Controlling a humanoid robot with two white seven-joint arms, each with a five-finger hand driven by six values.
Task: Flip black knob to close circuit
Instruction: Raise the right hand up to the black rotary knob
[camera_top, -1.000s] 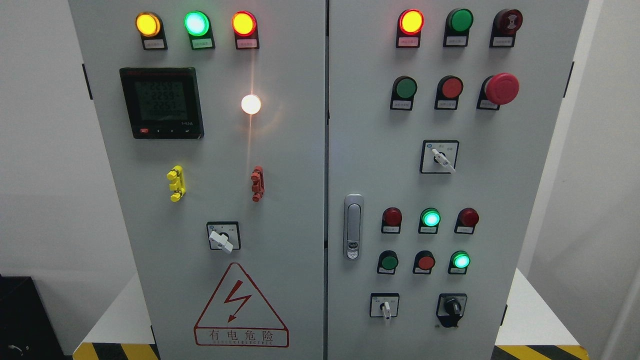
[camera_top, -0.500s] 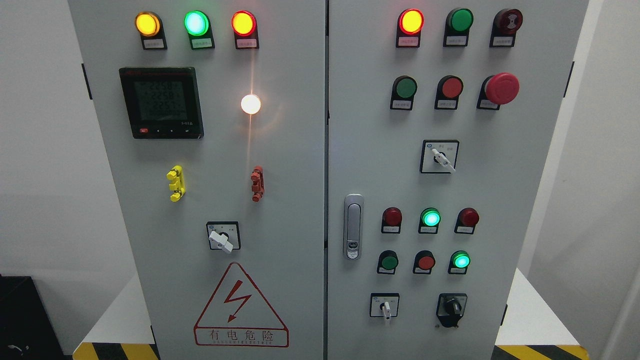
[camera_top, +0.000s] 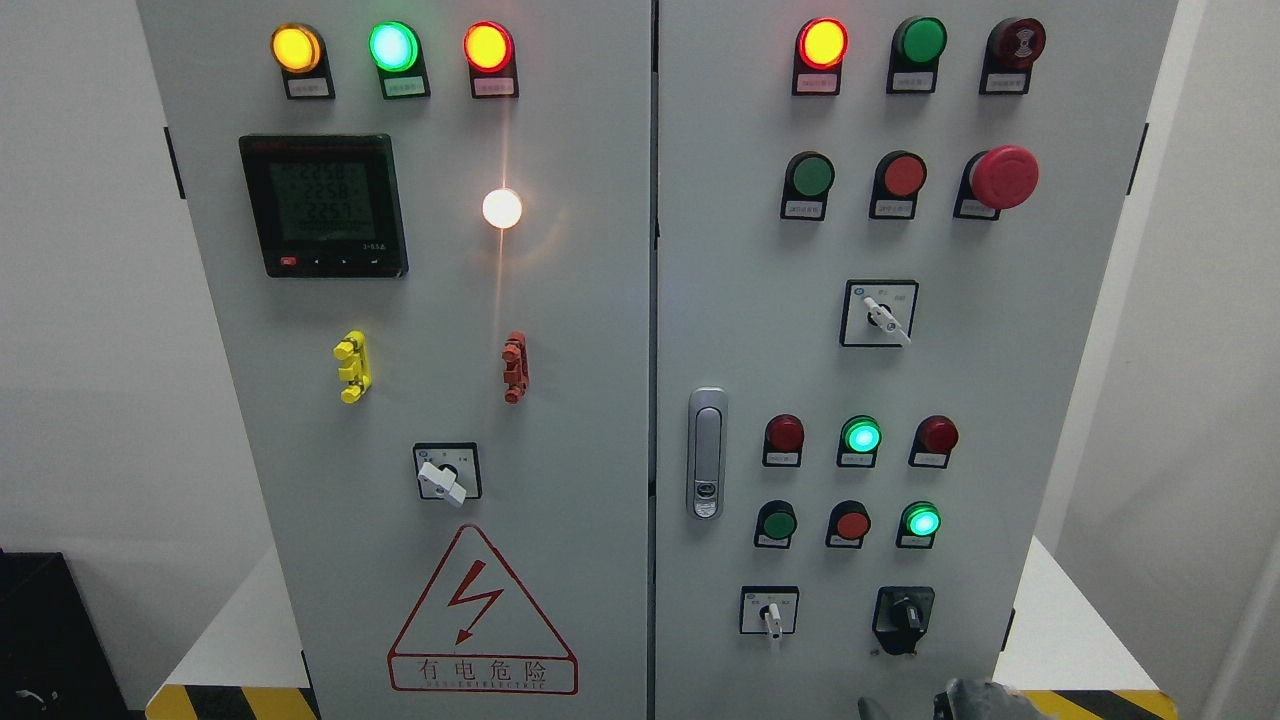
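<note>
The black knob sits on a black square plate at the lower right of the grey cabinet's right door, with its handle pointing roughly upright. The top of my right hand just shows at the bottom edge, below the knob and slightly right of it, not touching it. Too little of the hand shows to judge its grasp. My left hand is out of view.
A white-handled selector switch sits left of the knob. Above it are rows of red and green buttons and lit lamps. A metal door latch and a red mushroom stop button also stick out of the door.
My right hand has risen into view at the bottom edge under the black knob; it was absent in both earlier frames. Nothing on the panel has moved.
</note>
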